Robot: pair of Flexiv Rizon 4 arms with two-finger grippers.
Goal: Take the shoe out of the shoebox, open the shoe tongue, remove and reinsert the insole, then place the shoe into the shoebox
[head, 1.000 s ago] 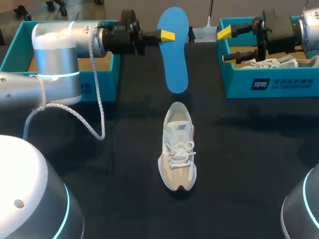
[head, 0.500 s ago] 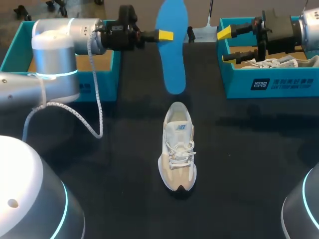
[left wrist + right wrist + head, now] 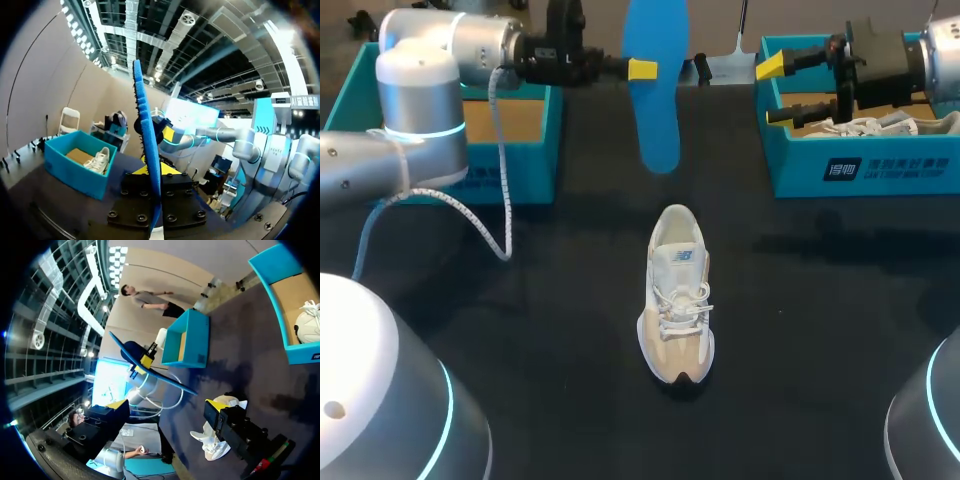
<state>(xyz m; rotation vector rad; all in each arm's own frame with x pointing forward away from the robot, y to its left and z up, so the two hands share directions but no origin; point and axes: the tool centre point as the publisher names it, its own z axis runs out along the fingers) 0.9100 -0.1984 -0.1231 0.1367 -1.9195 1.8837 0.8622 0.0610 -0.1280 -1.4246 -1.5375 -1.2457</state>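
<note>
We hold the blue insole (image 3: pixel 653 100) in the air over the far middle of the black table (image 3: pixel 800 330), with the jaws of our left gripper (image 3: pixel 638 69) closed on its edge. Its rounded lower end hangs just beyond the heel of the sneaker (image 3: pixel 676 295) without touching it. In the left wrist view the insole stands edge-on between the two fingers and rises ahead of the gripper. The beige-and-white sneaker sits upright on its sole in the middle of the table. Its heel faces the far side, its dark toe points back toward us, and its white laces lie across the tongue. Our right gripper (image 3: pixel 775 92) hangs level at the far right, by the inner wall of the right shoebox (image 3: pixel 860 165), and points toward the insole. Its jaws are spread wide with nothing between them, and in the right wrist view the two yellow tips stand well apart on either side of the open table. A second shoe (image 3: pixel 865 126) lies inside that teal box, its white laces showing above the wall. The left shoebox (image 3: pixel 525 150), also teal, stands at the far left with its brown floor showing, and our left arm reaches across it. A white braided cable (image 3: pixel 490 215) droops from that arm in a loop beside the box.
</note>
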